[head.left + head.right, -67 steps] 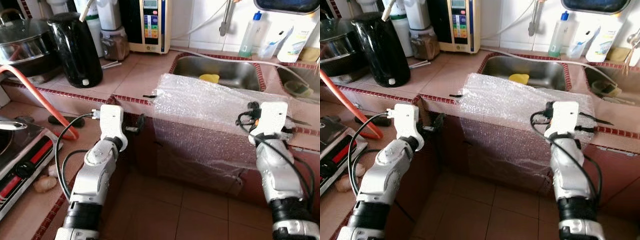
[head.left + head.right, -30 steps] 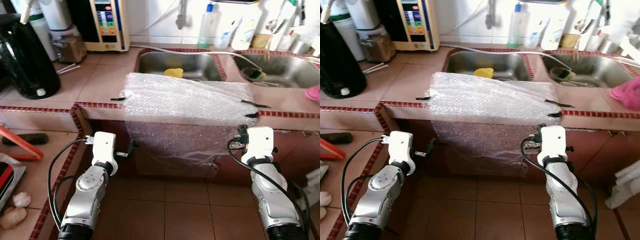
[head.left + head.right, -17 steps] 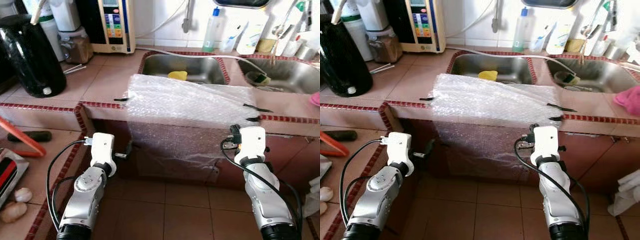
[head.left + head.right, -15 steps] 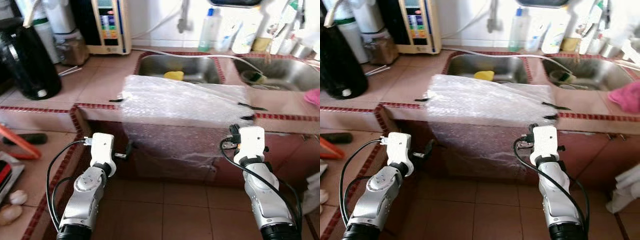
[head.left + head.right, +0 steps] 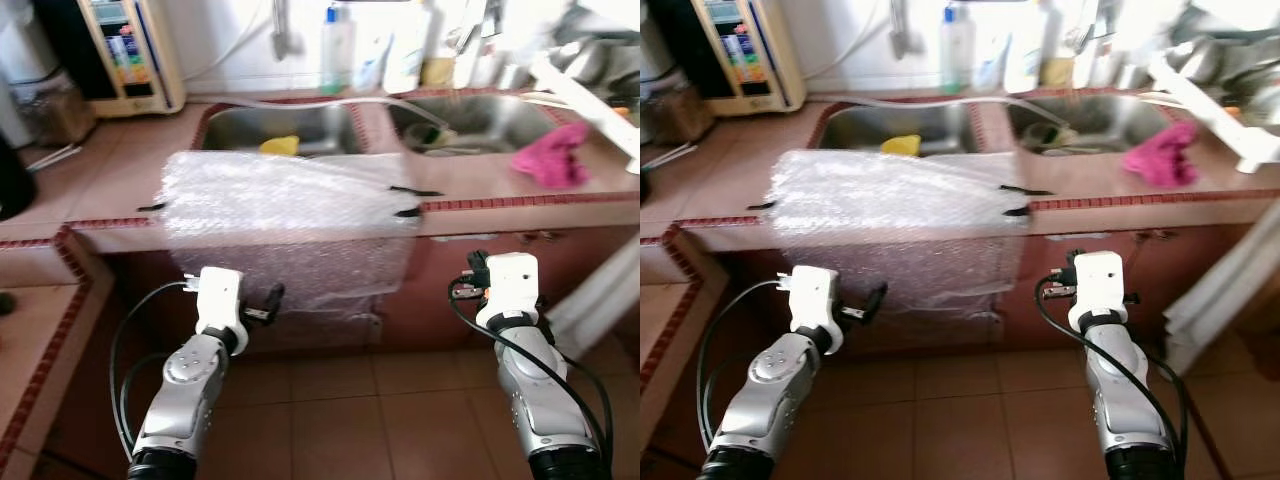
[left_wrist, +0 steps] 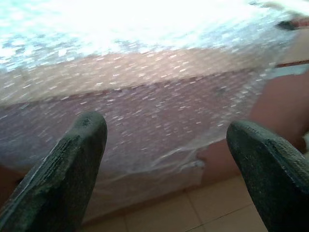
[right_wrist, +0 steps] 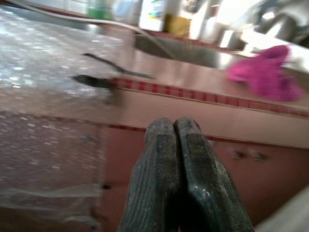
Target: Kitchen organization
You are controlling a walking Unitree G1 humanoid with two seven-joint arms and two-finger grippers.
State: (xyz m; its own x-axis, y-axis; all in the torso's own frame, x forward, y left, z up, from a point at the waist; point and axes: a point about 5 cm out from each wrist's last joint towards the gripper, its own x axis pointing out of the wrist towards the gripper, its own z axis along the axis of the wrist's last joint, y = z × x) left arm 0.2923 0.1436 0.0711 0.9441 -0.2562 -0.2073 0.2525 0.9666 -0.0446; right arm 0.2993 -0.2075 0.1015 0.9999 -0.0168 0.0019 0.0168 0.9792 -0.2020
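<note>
A sheet of bubble wrap point(image 5: 280, 200) lies over the tiled counter point(image 5: 500, 195) in front of the left sink point(image 5: 235, 125) and hangs down the cabinet front, held by black tape strips. A yellow sponge point(image 5: 280, 145) rests in that sink. A pink cloth point(image 5: 548, 160) lies on the counter before the right sink point(image 5: 470, 110). My left gripper point(image 6: 166, 130) is open, held low and pointing at the hanging wrap without touching it. My right gripper point(image 7: 174, 128) is shut on nothing, below the counter edge, right of the wrap.
Bottles point(image 5: 338, 45) stand behind the sinks and a beige appliance point(image 5: 125, 50) sits at the back left. A white slanted piece point(image 5: 590, 85) crosses the far right counter, and a white panel point(image 5: 600, 290) leans below it. Tiled floor point(image 5: 380, 420) lies between my arms.
The whole view has swung to the right: the black kettle has slid out on the left, and the pink cloth and right sink now sit well inside. Both arms have moved too.
</note>
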